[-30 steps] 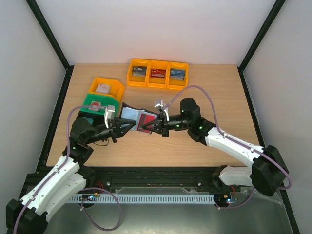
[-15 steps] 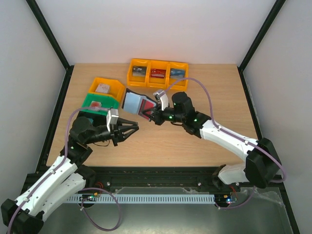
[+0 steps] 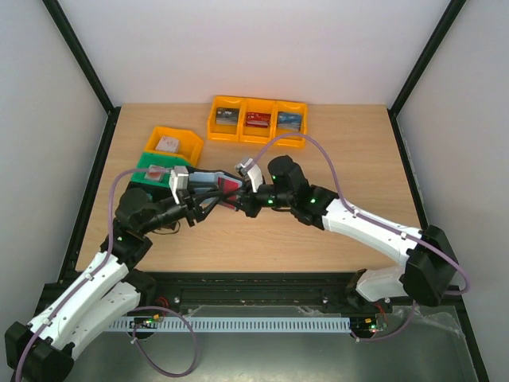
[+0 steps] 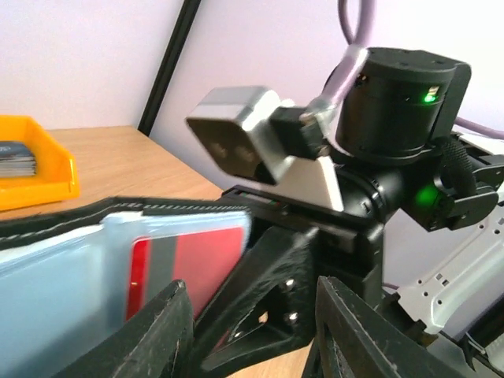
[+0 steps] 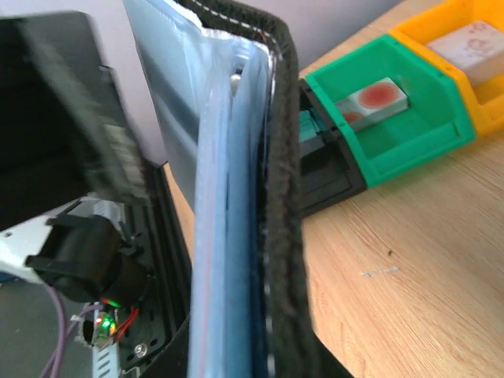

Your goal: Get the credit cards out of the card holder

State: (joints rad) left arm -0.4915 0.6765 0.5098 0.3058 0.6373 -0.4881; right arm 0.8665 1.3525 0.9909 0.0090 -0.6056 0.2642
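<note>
Hovering at 8 o'clock, left end effector [image 3: 216, 200] with jaws apart, empty, just beside red credit card [image 4: 193, 260] at its 11 o'clock, long axis 10-to-4. Looks the nearer arm for the pull. Beyond, right end effector [image 3: 243, 202] clamped on open card holder [image 3: 208, 177] above table [image 3: 319, 239].

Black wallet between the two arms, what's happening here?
The right pincer is shut on the small black leather-like bifold card holder, holding it open over the wooden table. The left pincer is open and lined up on a red plastic credit card in a clear pocket, not gripping it yet. That card is still inside.
</note>
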